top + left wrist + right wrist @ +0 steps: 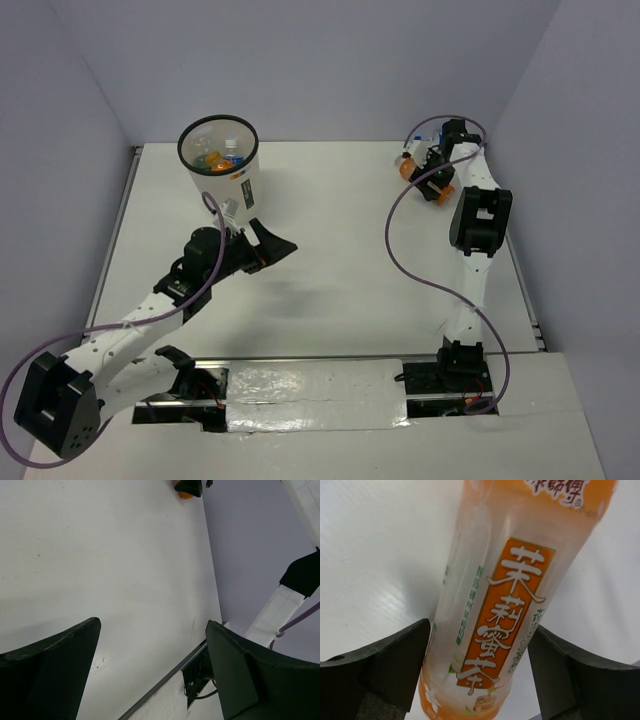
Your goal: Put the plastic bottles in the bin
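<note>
One orange-filled bottle, its label reading 茉莉蜜茶 in white on orange, sits near the far right corner of the bench between the right gripper jaws; whether they pinch it I cannot tell. The left gripper gapes wide beside the bin, which holds other bottles near the far left corner.

Bare table between my arms, wide room to pass. The bin stands just beyond my left gripper; an orange bottle fills my right gripper's gap.
</note>
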